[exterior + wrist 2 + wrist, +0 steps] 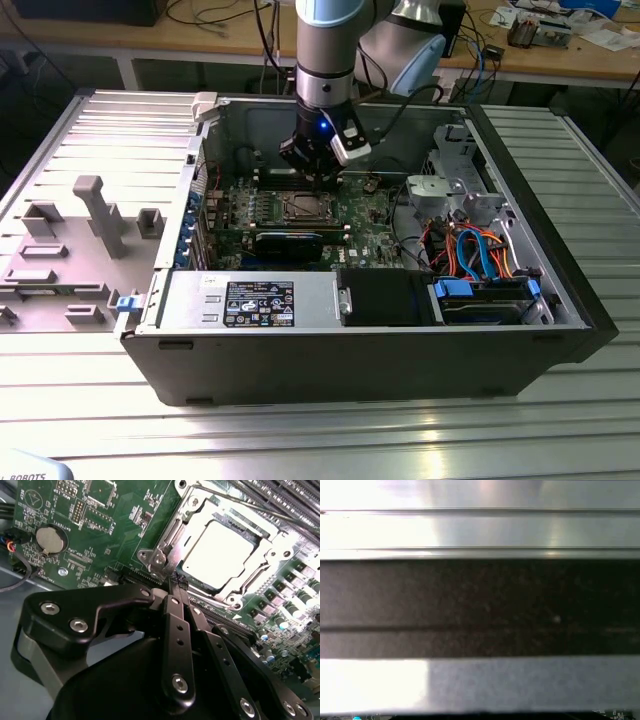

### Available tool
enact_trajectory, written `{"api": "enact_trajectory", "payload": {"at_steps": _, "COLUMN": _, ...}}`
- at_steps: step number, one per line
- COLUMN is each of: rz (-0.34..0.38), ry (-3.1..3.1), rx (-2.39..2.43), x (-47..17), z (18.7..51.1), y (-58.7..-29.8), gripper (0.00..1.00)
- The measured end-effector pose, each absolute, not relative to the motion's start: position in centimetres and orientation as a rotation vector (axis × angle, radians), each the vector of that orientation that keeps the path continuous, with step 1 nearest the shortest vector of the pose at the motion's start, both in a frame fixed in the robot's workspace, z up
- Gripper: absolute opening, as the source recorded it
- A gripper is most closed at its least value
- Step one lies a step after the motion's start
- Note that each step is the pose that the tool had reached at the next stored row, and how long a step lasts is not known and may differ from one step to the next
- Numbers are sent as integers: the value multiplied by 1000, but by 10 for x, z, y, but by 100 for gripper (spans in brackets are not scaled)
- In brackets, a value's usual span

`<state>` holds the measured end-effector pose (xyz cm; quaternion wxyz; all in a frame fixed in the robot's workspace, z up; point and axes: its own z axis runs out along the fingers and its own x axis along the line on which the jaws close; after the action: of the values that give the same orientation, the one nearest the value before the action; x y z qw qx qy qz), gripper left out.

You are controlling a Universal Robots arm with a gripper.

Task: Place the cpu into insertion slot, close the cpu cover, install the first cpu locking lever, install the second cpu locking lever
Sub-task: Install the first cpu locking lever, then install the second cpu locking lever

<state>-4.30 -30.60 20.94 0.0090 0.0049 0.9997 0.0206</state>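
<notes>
The open black-and-grey metal computer case (pixel 360 340) lies on its side on a ribbed aluminium table (pixel 300 440), so the green motherboard (pixel 230 215) faces up and the arm can come at it from above. The grey-and-blue robot arm (pixel 325 40) reaches down into the case, its black gripper (pixel 318 170) poised at the far edge of the socket area.

In the second wrist view, the square socket with its silvery rim — the insertion slot (pixel 165 540) — already holds the cpu (pixel 217 555), a flat square chip with a pale metal top, seated level inside it. The thin silvery frame of the cpu cover (pixel 250 577) looks to lie down around the chip, its cut-out leaving the metal top bare; a thin wire lever (pixel 250 507) runs along the far side of the socket, and I cannot tell whether it is latched.

The gripper (pixel 177 587) has its two black fingers (pixel 175 625) pressed together with nothing between them, their tips just beside the socket's near corner — a closed tip suits pushing a slim lever rather than grasping.
</notes>
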Motion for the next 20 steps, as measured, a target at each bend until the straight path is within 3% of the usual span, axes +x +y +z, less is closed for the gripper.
{"api": "enact_trajectory", "payload": {"at_steps": 20, "rz": 64, "ry": 3123, "rx": 15, "x": -43, "z": 209, "y": -313, "gripper": 11}}
